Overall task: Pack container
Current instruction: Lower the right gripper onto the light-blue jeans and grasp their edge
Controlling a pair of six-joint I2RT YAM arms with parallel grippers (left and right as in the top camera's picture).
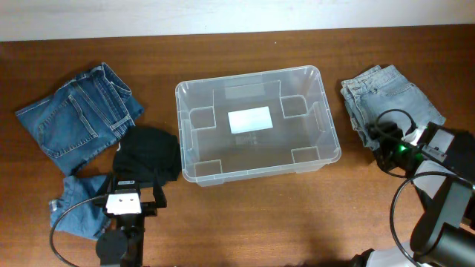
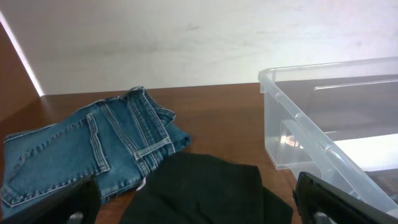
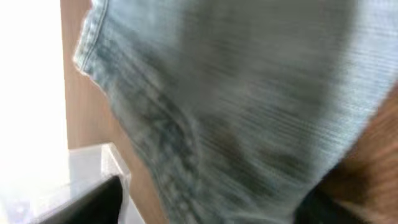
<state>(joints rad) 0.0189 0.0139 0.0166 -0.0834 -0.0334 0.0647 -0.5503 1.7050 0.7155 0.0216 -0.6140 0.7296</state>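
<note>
The container (image 1: 183,141) is a clear plastic bin with a white label on its bottom, standing empty at the table's centre; its corner shows in the left wrist view (image 2: 329,112). My left gripper (image 1: 136,187) (image 2: 196,205) is open over a black garment (image 1: 148,152) (image 2: 199,186). My right gripper (image 1: 373,139) (image 3: 217,205) is at the near left edge of folded light-blue jeans (image 1: 386,96). In the blurred right wrist view that denim (image 3: 249,93) fills the space between its fingers, which stand apart.
Folded mid-blue jeans (image 1: 74,119) (image 2: 93,149) lie at the left. A smaller blue denim piece (image 1: 78,204) lies at the front left beside my left arm. The bin's corner (image 3: 93,168) shows left of the right gripper.
</note>
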